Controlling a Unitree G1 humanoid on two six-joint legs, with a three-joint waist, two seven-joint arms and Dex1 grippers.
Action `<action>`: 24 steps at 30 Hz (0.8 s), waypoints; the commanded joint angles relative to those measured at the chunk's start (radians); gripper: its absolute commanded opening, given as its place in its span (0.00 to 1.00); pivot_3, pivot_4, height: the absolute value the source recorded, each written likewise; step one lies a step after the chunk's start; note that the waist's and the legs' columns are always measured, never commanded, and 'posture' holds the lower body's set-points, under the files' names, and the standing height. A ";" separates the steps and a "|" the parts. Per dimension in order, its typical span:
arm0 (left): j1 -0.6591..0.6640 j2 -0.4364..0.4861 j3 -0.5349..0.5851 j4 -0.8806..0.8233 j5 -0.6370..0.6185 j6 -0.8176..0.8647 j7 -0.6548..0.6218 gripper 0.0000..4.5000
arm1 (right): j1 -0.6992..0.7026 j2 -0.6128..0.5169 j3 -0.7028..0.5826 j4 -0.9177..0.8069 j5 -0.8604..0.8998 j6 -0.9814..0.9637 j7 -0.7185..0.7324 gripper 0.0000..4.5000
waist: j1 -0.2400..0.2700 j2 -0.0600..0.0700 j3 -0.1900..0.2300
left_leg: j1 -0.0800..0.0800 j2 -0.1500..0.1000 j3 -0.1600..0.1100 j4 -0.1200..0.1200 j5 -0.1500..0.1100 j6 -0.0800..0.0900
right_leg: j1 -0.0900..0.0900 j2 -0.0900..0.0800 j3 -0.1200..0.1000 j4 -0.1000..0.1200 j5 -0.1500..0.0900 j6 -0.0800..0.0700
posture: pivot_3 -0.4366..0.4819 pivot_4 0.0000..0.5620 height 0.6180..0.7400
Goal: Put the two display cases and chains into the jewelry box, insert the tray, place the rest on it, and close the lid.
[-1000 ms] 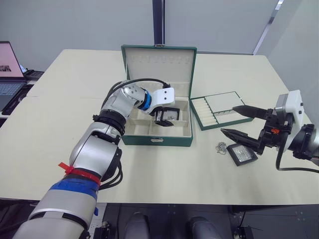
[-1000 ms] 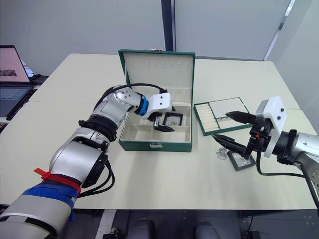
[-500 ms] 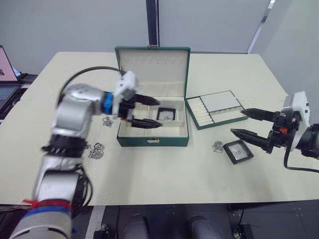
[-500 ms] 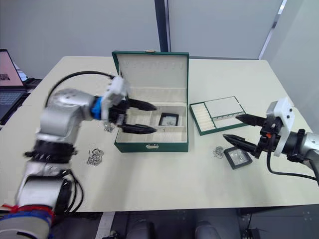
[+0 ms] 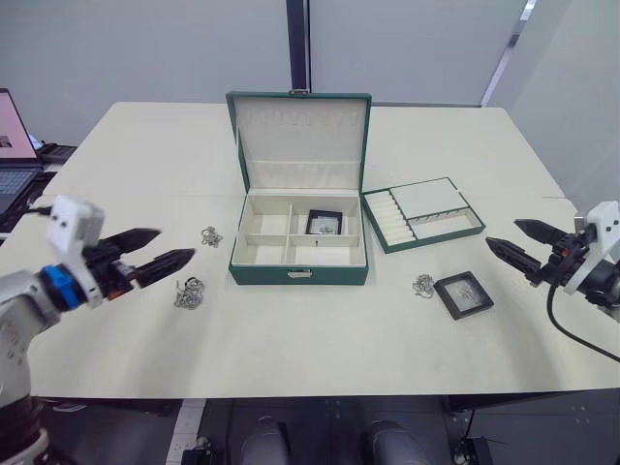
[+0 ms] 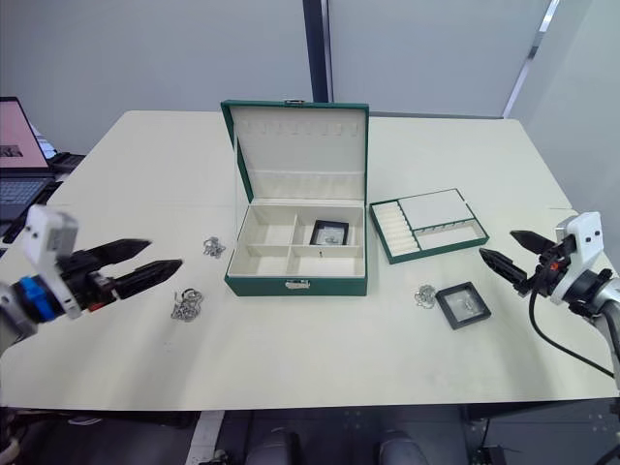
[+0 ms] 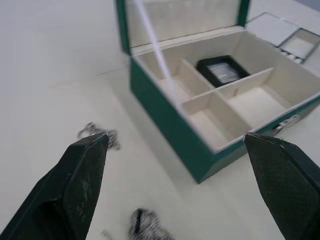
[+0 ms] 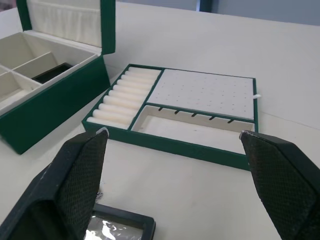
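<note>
Box [image 5: 298, 274]: mid tabletop [image 5: 291, 334], lid [image 5: 299, 136] standing upright at the back, cream compartments exposed.
Case in box [image 5: 324, 223]: lies flat in the rear right compartment.
Second case [image 5: 463, 294]: on the tabletop, right of the box and nearer the front edge than the tray.
Tray [image 5: 423, 213]: on the tabletop just right of the box, not inserted; ring rolls on its box-facing side.
Chains: one clump [image 5: 423, 286] just left of the second case; two more left of the box, one [image 5: 210, 236] farther back, one [image 5: 189, 293] nearer the front.
Left tool [image 5: 153, 251]: fingers apart, holding nothing, above the tabletop left of the box, near the front left chain.
Right tool [image 5: 521, 242]: fingers apart, holding nothing, to the right of the second case and apart from it.
Laptop [image 5: 15, 131]: at the far left edge, screen lit.
</note>
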 commanded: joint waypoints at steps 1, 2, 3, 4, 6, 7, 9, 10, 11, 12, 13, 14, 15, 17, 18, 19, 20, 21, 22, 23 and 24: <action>0.053 -0.042 0.077 0.035 0.046 -0.129 0.120 0.99 | -0.050 0.025 0.006 0.100 -0.062 -0.117 -0.009 1.00 | 0.000 0.000 0.000 | 0.000 0.000 0.000 0.000 0.000 0.000 | 0.000 0.000 0.000 0.000 0.000 0.000 | 0.48 0.27 1.00; 0.068 -0.053 0.083 0.057 0.063 -0.171 0.148 0.99 | -0.061 0.030 0.012 0.130 -0.080 -0.146 -0.006 1.00 | 0.001 0.000 0.000 | 0.000 0.000 0.000 0.000 0.000 0.000 | 0.000 0.000 0.000 0.000 0.000 0.000 | 0.48 0.27 1.00; 0.079 -0.060 0.083 0.084 0.085 -0.214 0.180 0.99 | -0.075 0.037 0.017 0.165 -0.100 -0.176 -0.013 1.00 | 0.002 0.001 0.000 | 0.000 0.000 0.000 0.000 0.000 0.000 | 0.000 0.000 -0.001 0.000 0.000 0.000 | 0.48 0.27 1.00; 0.093 -0.064 0.077 0.111 0.106 -0.262 0.205 0.99 | -0.090 0.042 0.022 0.202 -0.122 -0.206 -0.023 1.00 | 0.003 0.001 0.000 | 0.000 0.000 0.001 0.000 0.000 0.000 | 0.000 0.000 0.000 0.000 0.000 0.000 | 0.48 0.27 1.00; 0.105 -0.075 0.072 0.144 0.127 -0.324 0.252 0.99 | -0.104 0.047 0.028 0.252 -0.149 -0.254 -0.027 1.00 | 0.003 0.001 0.000 | 0.000 0.000 0.001 0.000 0.000 0.000 | 0.000 -0.001 0.000 0.000 0.000 0.000 | 0.48 0.27 1.00; 0.104 -0.081 0.074 0.160 0.130 -0.349 0.276 0.99 | -0.109 0.052 0.025 0.268 -0.154 -0.270 -0.029 1.00 | 0.003 0.001 0.000 | 0.000 0.000 0.001 0.000 0.000 0.000 | 0.000 -0.001 0.000 0.000 0.000 0.000 | 0.48 0.27 1.00; 0.103 -0.089 0.074 0.199 0.149 -0.402 0.327 0.99 | -0.112 0.061 0.019 0.291 -0.160 -0.294 -0.031 1.00 | 0.003 0.001 -0.001 | 0.000 0.000 0.001 0.000 0.000 0.000 | 0.000 -0.001 -0.001 0.000 0.000 0.000 | 0.48 0.27 1.00; 0.106 -0.091 0.070 0.211 0.148 -0.421 0.338 0.99 | -0.113 0.063 0.017 0.300 -0.162 -0.304 -0.034 1.00 | 0.002 0.001 -0.001 | 0.001 0.000 0.001 -0.001 0.000 0.000 | 0.000 -0.001 0.000 0.000 0.000 0.000 | 0.48 0.27 1.00; 0.109 -0.093 0.064 0.219 0.148 -0.436 0.347 0.99 | -0.114 0.064 0.015 0.309 -0.163 -0.312 -0.034 1.00 | 0.001 0.001 -0.001 | 0.001 0.000 0.002 -0.001 0.000 0.000 | 0.000 -0.001 0.000 0.000 0.000 0.000 | 0.48 0.27 1.00; 0.110 -0.095 0.057 0.228 0.147 -0.450 0.356 0.99 | -0.114 0.065 0.015 0.316 -0.164 -0.319 -0.033 1.00 | 0.000 0.001 -0.001 | 0.001 0.000 0.002 -0.001 0.000 0.000 | 0.000 -0.001 0.000 0.000 0.000 0.000 | 0.48 0.27 1.00; 0.111 -0.096 0.052 0.234 0.142 -0.461 0.358 0.99 | -0.114 0.065 0.015 0.320 -0.165 -0.323 -0.031 1.00 | 0.000 0.001 -0.001 | 0.001 0.000 0.002 -0.001 0.000 0.000 | 0.000 -0.001 0.000 0.000 0.000 0.000 | 0.48 0.27 1.00; 0.110 -0.096 0.047 0.241 0.137 -0.468 0.362 0.99 | -0.114 0.065 0.014 0.323 -0.166 -0.326 -0.030 1.00 | 0.000 0.001 -0.001 | 0.001 0.000 0.002 -0.001 0.000 0.000 | 0.000 -0.001 0.000 0.000 0.000 0.000 | 0.48 0.27 1.00; 0.109 -0.094 0.040 0.248 0.135 -0.474 0.363 0.99 | -0.113 0.065 0.014 0.324 -0.167 -0.329 -0.030 1.00 | 0.000 0.001 -0.001 | 0.001 0.000 0.002 -0.001 0.000 0.000 | 0.000 -0.001 0.000 0.000 0.000 0.000 | 0.48 0.27 1.00; 0.108 -0.088 0.023 0.252 0.129 -0.481 0.357 0.99 | -0.113 0.064 0.012 0.323 -0.168 -0.331 -0.030 1.00 | 0.000 0.001 -0.001 | 0.001 0.000 0.002 -0.001 0.000 0.000 | 0.000 -0.001 0.000 0.000 0.000 0.000 | 0.48 0.27 1.00; 0.107 -0.085 0.014 0.246 0.127 -0.482 0.356 0.99 | -0.112 0.060 0.008 0.315 -0.163 -0.325 -0.029 1.00 | 0.001 0.002 -0.001 | 0.001 0.000 0.002 -0.001 0.000 0.000 | 0.000 -0.001 0.000 0.000 0.000 0.000 | 0.48 0.27 1.00; 0.105 -0.084 0.009 0.239 0.122 -0.479 0.356 0.99 | -0.111 0.058 0.004 0.304 -0.158 -0.319 -0.026 1.00 | 0.001 0.002 -0.001 | 0.001 0.000 0.002 -0.001 0.000 0.000 | 0.000 -0.001 0.000 0.000 0.000 0.000 | 0.48 0.27 1.00; 0.107 -0.086 0.008 0.219 0.111 -0.470 0.358 0.99 | -0.105 0.045 0.003 0.271 -0.142 -0.296 -0.006 1.00 | 0.001 0.002 -0.001 | 0.001 0.000 0.002 -0.001 0.000 0.000 | 0.000 -0.001 0.000 0.000 0.000 0.000 | 0.48 0.27 1.00; 0.108 -0.086 0.009 0.206 0.103 -0.464 0.360 0.99 | -0.102 0.037 0.003 0.246 -0.131 -0.278 0.008 1.00 | 0.001 0.002 -0.001 | 0.001 0.000 0.002 -0.001 0.000 0.000 | 0.000 -0.001 0.000 0.000 0.000 0.000 | 0.48 0.27 1.00; 0.115 -0.088 0.010 0.186 0.095 -0.456 0.363 0.99 | -0.101 0.026 0.003 0.213 -0.114 -0.251 0.027 1.00 | 0.001 0.002 -0.001 | 0.000 0.000 0.002 -0.001 0.000 0.000 | 0.000 -0.001 0.000 0.000 0.000 0.000 | 0.48 0.27 1.00; 0.123 -0.096 0.010 0.163 0.085 -0.449 0.369 0.99 | -0.105 0.017 0.004 0.175 -0.091 -0.219 0.045 1.00 | 0.001 0.002 -0.001 | 0.000 0.000 0.002 -0.001 0.000 0.000 | 0.000 -0.001 0.000 0.000 0.000 0.000 | 0.48 0.27 1.00; 0.144 -0.119 0.006 0.120 0.072 -0.442 0.381 0.99 | -0.113 0.007 0.018 0.109 -0.055 -0.167 0.068 1.00 | 0.001 0.002 -0.001 | 0.000 0.000 0.002 -0.001 0.000 0.000 | 0.000 -0.001 0.000 0.000 0.000 0.000 | 0.48 0.27 1.00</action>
